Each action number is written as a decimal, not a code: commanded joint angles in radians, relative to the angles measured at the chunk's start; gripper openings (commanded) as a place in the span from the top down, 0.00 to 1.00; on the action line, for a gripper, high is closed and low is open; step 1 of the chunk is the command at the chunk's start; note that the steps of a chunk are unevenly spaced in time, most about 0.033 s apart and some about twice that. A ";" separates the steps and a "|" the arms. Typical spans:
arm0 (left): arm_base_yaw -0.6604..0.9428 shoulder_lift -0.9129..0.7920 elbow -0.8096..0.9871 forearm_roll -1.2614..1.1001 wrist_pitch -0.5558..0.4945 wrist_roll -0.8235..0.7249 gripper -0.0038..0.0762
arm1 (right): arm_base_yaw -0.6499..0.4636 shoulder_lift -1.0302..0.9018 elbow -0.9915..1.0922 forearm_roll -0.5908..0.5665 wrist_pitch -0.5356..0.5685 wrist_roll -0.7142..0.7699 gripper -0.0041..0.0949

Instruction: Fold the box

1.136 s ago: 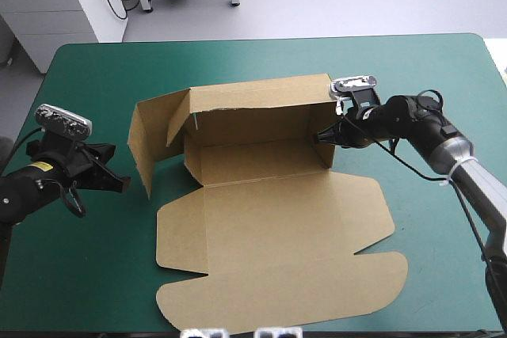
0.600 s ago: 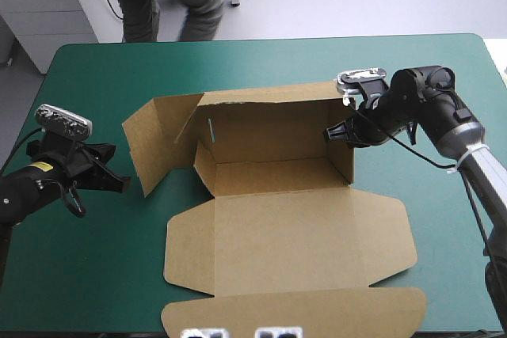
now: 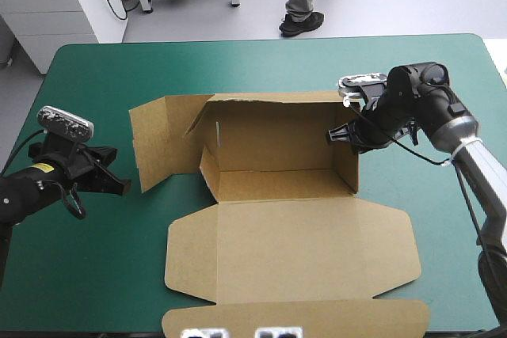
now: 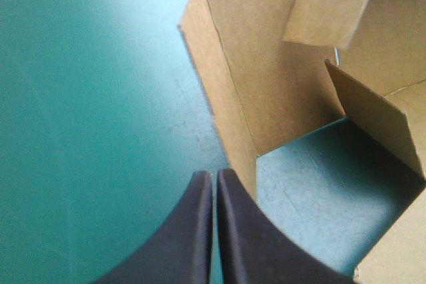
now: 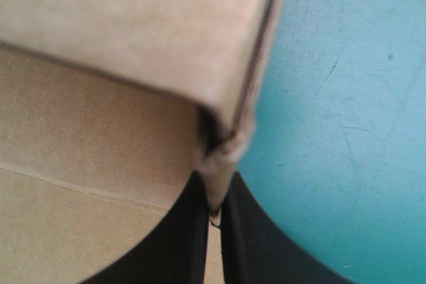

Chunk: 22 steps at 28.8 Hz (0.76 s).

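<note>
Brown cut-board box (image 3: 269, 180) mid-table on the teal-green cover (image 3: 87, 275) — half raised, right gripper (image 3: 341, 136) clamped on it.
Lid (image 3: 293, 251) lies flat toward the near edge, its front flap cut off by the high view's edge. The high view can't resolve the right gripper's finger gap at the raised right wall (image 3: 346, 170). The right wrist view shows the black fingers (image 5: 180, 244) all but together with that wall's board edge pinched between them, board blurred close up. Left gripper (image 3: 120, 186) is toward the table's left edge, fingers pressed together on nothing — the left wrist view puts its tips right by the outward-standing left flap (image 4: 266, 84), contact unclear. Back wall up. Bare cover shows between flap and tray.
</note>
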<state>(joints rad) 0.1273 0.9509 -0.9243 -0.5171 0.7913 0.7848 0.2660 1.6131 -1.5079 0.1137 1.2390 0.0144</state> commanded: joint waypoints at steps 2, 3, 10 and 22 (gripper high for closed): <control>-0.001 -0.011 -0.027 -0.033 -0.043 -0.005 0.94 | -0.004 0.041 -0.019 0.007 -0.067 0.003 0.97; -0.001 -0.011 -0.027 -0.033 -0.043 -0.005 0.94 | -0.004 0.052 -0.019 0.007 -0.082 0.003 0.97; -0.001 -0.011 -0.027 -0.033 -0.037 -0.010 0.94 | -0.004 0.131 -0.049 0.003 -0.154 0.014 0.97; -0.001 -0.011 -0.027 -0.031 -0.040 -0.008 0.94 | -0.004 0.274 -0.226 0.003 -0.144 0.044 0.96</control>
<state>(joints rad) 0.1273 0.9499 -0.9243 -0.5182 0.7967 0.7819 0.2529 1.8902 -1.7064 0.0702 0.9854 0.0622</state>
